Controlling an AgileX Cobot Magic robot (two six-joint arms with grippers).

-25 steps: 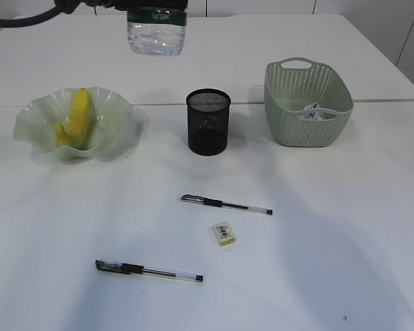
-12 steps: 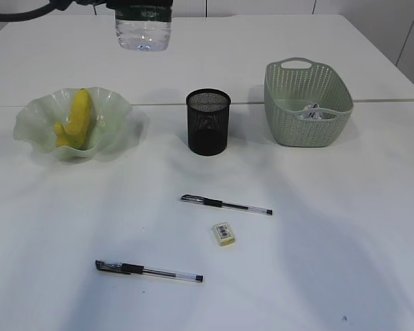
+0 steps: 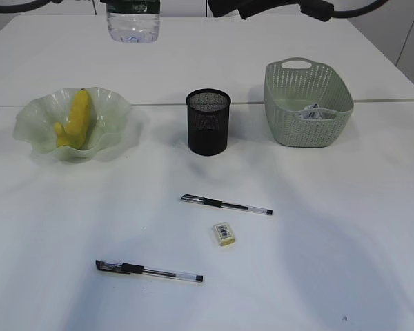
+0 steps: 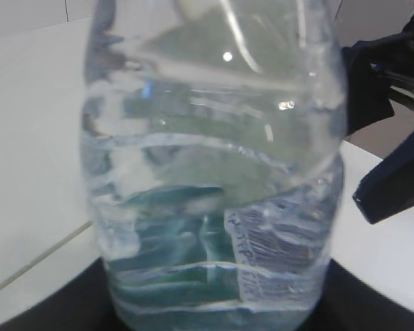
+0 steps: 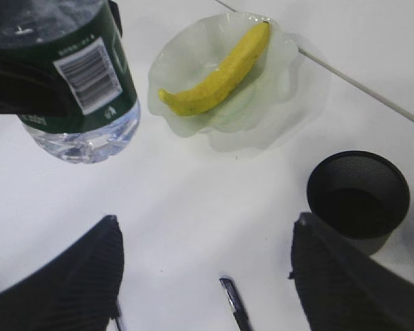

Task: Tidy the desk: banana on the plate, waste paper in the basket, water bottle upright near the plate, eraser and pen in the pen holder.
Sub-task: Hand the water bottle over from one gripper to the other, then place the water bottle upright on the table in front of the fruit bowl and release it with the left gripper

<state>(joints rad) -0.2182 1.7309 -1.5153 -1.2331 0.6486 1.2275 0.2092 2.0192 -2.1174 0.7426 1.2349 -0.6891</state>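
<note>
My left gripper is shut on the clear water bottle (image 3: 132,21), held high above the table at the top left; only the bottle's base shows there. The bottle fills the left wrist view (image 4: 214,172) and shows in the right wrist view (image 5: 76,76). My right gripper (image 5: 207,269) is open and empty, high over the table's middle; its arm (image 3: 276,7) is at the top edge. The banana (image 3: 76,118) lies in the pale green plate (image 3: 34,114). Two pens (image 3: 225,204) (image 3: 148,270) and an eraser (image 3: 223,234) lie on the table. The black mesh pen holder (image 3: 208,121) stands centre.
The green basket (image 3: 328,131) stands at the right with crumpled paper (image 3: 314,112) inside. A seam between two white tabletops runs across behind the plate and holder.
The bottle in my left gripper has moved left. The right arm has come into view at the top edge.
</note>
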